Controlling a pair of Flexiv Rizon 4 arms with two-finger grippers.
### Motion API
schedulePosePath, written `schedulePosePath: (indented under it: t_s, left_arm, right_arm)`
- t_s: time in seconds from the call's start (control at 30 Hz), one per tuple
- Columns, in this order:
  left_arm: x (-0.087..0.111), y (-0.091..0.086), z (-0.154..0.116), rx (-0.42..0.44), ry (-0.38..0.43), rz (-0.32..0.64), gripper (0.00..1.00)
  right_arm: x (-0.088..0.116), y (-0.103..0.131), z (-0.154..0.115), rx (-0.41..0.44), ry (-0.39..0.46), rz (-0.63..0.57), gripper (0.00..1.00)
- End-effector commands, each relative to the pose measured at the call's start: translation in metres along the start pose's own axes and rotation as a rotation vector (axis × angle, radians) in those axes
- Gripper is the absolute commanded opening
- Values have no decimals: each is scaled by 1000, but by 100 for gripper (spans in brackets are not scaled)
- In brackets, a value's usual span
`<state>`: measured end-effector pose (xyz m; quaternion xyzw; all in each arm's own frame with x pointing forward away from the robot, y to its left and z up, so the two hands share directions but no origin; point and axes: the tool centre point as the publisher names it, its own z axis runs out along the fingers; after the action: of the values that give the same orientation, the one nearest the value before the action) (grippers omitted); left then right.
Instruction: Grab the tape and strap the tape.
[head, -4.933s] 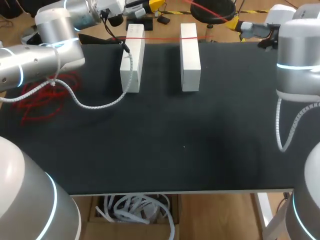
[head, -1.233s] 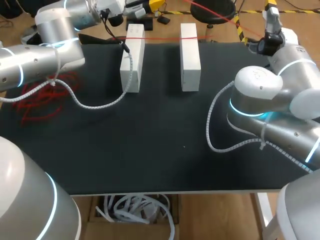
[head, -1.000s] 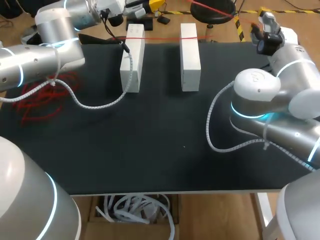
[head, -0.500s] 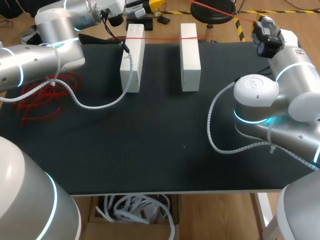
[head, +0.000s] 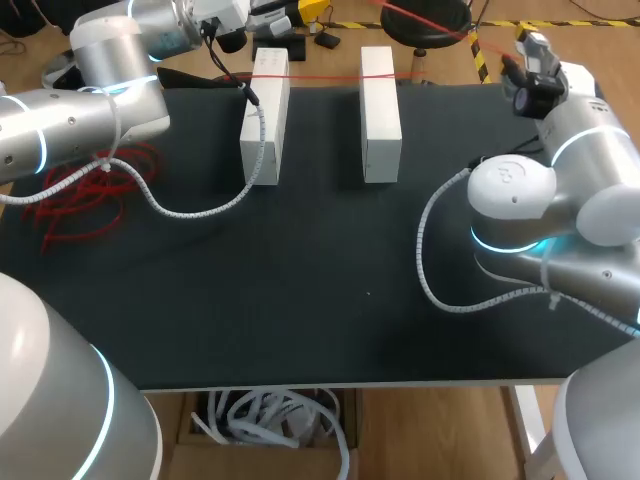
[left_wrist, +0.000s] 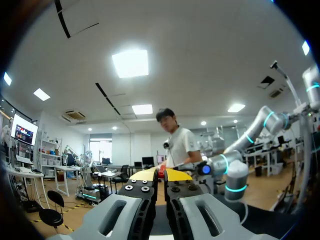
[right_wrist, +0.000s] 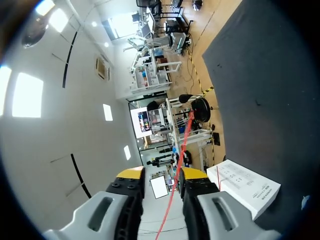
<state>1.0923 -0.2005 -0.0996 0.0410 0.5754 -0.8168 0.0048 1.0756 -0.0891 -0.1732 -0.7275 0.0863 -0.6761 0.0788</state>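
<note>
Two blocks are stood side by side on the far part of the table (head: 330, 300), the left block (head: 265, 115) apart from the right block (head: 380, 110), with the tape (head: 325, 76) laid across both far ends. Tape is pinched between the tips of the left gripper (left_wrist: 161, 175), behind the left block, and is passed between the parted fingers of the right gripper (right_wrist: 162, 174), beyond the far right corner.

You'll find nothing legible here. The white block (right_wrist: 245, 189) in the right wrist view carries a few lines of small dark print on its top face, too fine to make out, and the left white block (head: 266, 110) on the surface shows only faint marks.
</note>
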Motion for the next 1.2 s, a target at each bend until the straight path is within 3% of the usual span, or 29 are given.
schedulePosePath:
  t_s: [0.03, 0.07, 0.17, 0.3, 0.4, 0.43, 0.47, 1.07, 1.2]
  left_arm:
    - [-1, 0, 0, 1, 2, 0, 0]
    - [-1, 0, 0, 1, 2, 0, 0]
    - [-1, 0, 0, 1, 2, 0, 0]
    - [-1, 0, 0, 1, 2, 0, 0]
    - [-1, 0, 0, 1, 2, 0, 0]
    - [-1, 0, 0, 1, 2, 0, 0]
    - [-1, 0, 0, 1, 2, 0, 0]
    - [-1, 0, 0, 1, 2, 0, 0]
    - [-1, 0, -4, -69, -13, 18, 0]
  right_arm:
    - [2, -1, 3, -9, -1, -2, 34]
    - [3, -1, 4, -11, 2, -1, 38]
    - [4, -1, 5, -13, 4, -2, 31]
    - [4, 0, 6, -15, 8, -5, 39]
    - [5, 1, 7, -17, 8, -7, 31]
    - [5, 1, 7, -18, 8, -7, 4]
    - [5, 1, 7, -20, 8, -6, 0]
    - [4, -4, 7, -3, -14, -43, 0]
    - [4, -4, 7, 0, -15, -54, 0]
